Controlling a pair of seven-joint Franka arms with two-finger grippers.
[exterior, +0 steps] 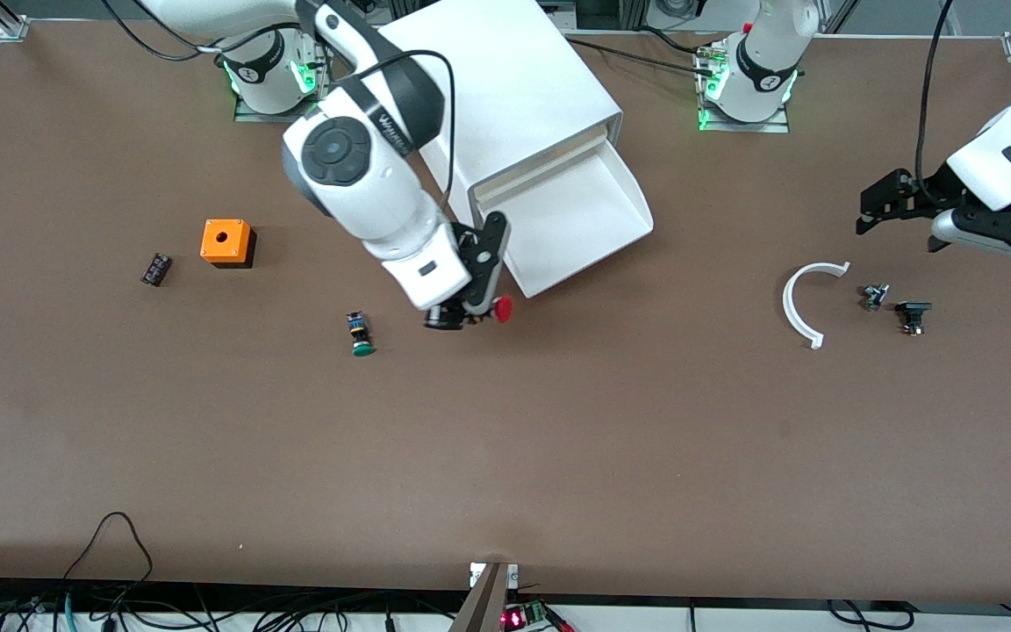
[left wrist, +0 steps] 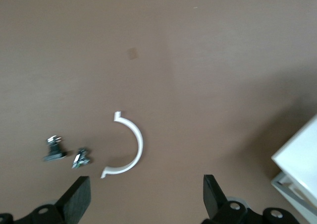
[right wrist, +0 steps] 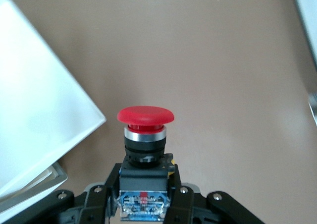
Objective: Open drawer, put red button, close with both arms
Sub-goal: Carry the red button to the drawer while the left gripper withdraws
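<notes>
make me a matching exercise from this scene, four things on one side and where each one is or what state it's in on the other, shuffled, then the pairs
Things:
1. red button
2. green button
3. drawer
4. left gripper

Places or states:
A. pulled open, nothing in it
B. lying on the table between the orange box and the right gripper
C. open, over the table near the white curved piece
D. held in the right gripper, just in front of the drawer

Pairs: 1-D, 2-B, 3-A, 4-C
</notes>
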